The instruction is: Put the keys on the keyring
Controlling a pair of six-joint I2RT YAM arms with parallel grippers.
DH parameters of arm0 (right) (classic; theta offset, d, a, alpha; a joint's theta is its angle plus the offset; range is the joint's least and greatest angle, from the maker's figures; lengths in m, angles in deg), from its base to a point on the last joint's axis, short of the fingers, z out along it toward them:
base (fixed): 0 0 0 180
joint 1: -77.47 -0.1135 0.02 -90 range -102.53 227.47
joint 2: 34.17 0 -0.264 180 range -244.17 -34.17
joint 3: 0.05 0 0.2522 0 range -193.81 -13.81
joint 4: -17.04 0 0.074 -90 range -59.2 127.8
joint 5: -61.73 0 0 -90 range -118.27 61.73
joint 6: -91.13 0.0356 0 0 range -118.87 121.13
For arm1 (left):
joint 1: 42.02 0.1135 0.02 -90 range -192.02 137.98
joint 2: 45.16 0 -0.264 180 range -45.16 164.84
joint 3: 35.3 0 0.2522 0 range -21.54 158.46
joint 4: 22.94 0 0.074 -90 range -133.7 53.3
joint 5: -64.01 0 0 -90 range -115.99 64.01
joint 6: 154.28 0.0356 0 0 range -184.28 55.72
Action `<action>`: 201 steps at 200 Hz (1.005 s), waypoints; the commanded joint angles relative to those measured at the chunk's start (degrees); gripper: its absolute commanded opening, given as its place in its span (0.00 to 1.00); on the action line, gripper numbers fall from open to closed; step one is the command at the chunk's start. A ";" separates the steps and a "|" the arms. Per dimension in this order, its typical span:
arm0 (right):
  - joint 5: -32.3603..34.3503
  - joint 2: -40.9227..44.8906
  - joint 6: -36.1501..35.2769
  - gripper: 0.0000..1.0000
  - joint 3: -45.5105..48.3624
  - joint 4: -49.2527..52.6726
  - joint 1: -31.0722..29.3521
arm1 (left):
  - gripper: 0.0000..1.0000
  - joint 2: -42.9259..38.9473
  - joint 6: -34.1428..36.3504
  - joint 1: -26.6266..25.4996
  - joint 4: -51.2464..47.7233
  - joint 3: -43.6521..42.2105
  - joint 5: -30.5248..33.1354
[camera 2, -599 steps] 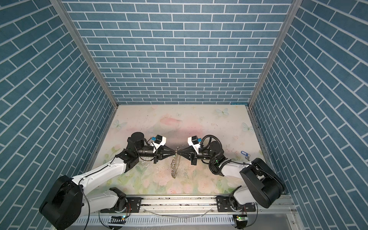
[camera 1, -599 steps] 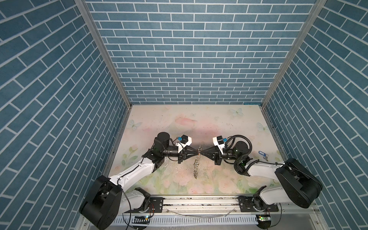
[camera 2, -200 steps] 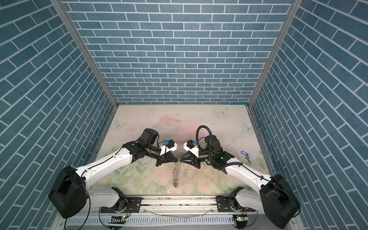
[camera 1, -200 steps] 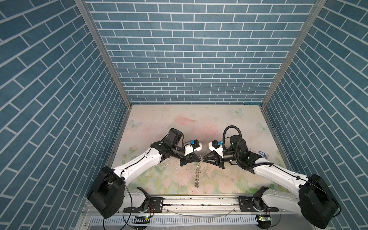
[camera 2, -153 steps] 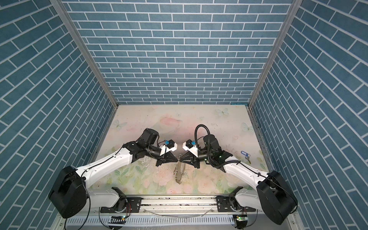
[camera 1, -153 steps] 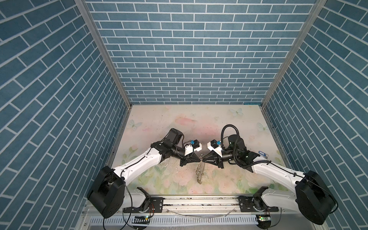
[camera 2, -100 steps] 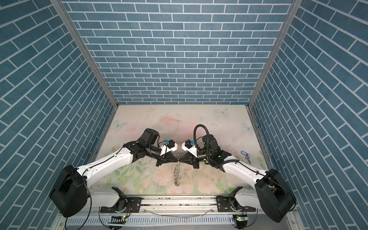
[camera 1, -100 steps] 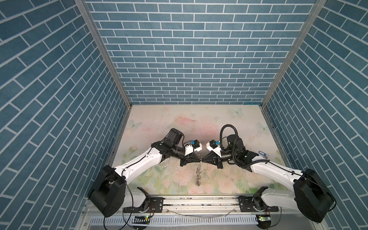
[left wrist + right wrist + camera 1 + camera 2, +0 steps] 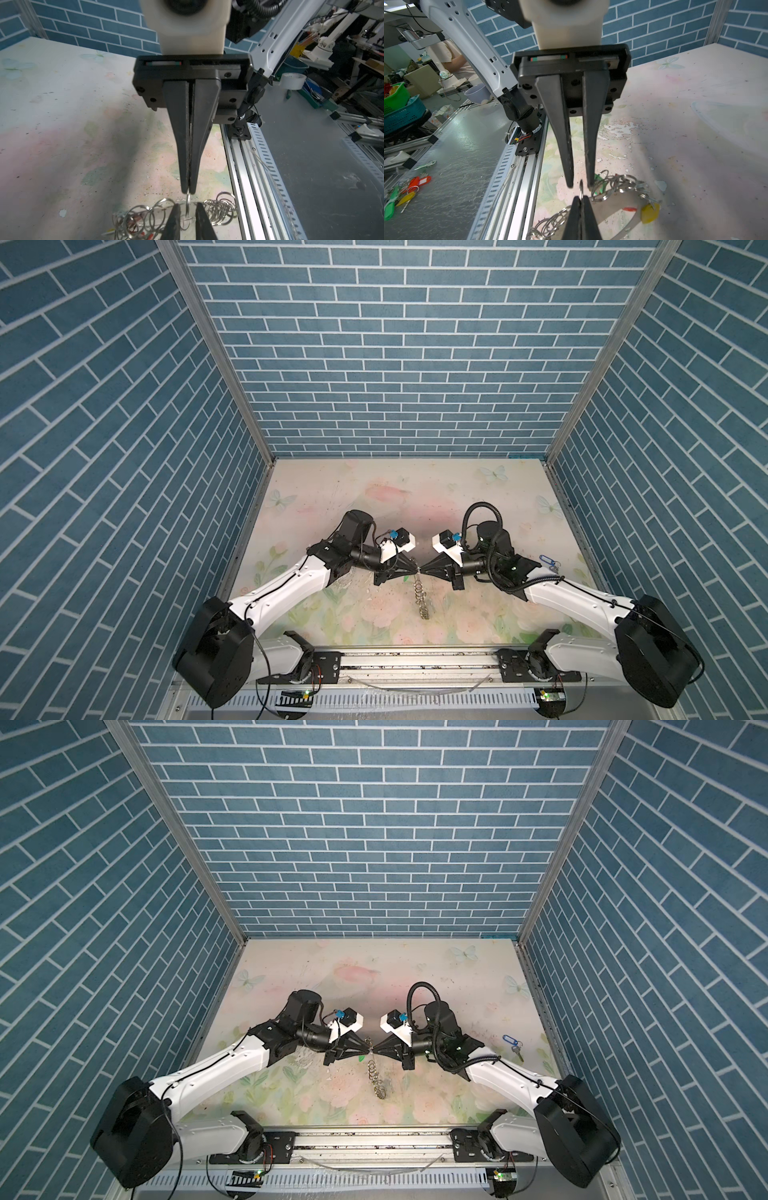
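The keyring (image 9: 422, 597) hangs as a chain of silver split rings between my two grippers, which meet tip to tip above the table's front middle in both top views. My right gripper (image 9: 580, 198) is shut on one split ring at the top of the keyring (image 9: 618, 185). Around that same ring my left gripper (image 9: 188, 204) stands slightly open, its fingers (image 9: 569, 180) clear on either side. Keys with yellow (image 9: 650, 209), red and green tags hang on the rings. A blue-tagged key (image 9: 547, 562) lies alone on the table at the right.
Blue brick walls enclose the floral table (image 9: 374, 497) on three sides. A metal rail (image 9: 415, 659) runs along the front edge. Several loose keys with orange, green and yellow tags (image 9: 404, 191) lie on the grey bench beyond the rail.
My right gripper has closed on the split ring and my left gripper has opened around it. Both arms have stayed tip to tip, and the chain has swung a little.
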 commanded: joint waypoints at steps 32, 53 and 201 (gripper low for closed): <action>0.50 2.23 5.22 0.00 5.41 -16.08 1.45 | 0.22 -1.98 -14.63 4.34 22.35 -6.34 -4.41; 0.76 1.63 5.62 0.00 5.21 -16.91 1.50 | 0.25 -1.00 -14.28 4.22 22.17 -6.12 -6.32; 0.85 -1.83 5.34 0.00 3.63 -18.05 -0.54 | 0.21 2.48 -5.73 -0.71 8.26 -0.37 -4.03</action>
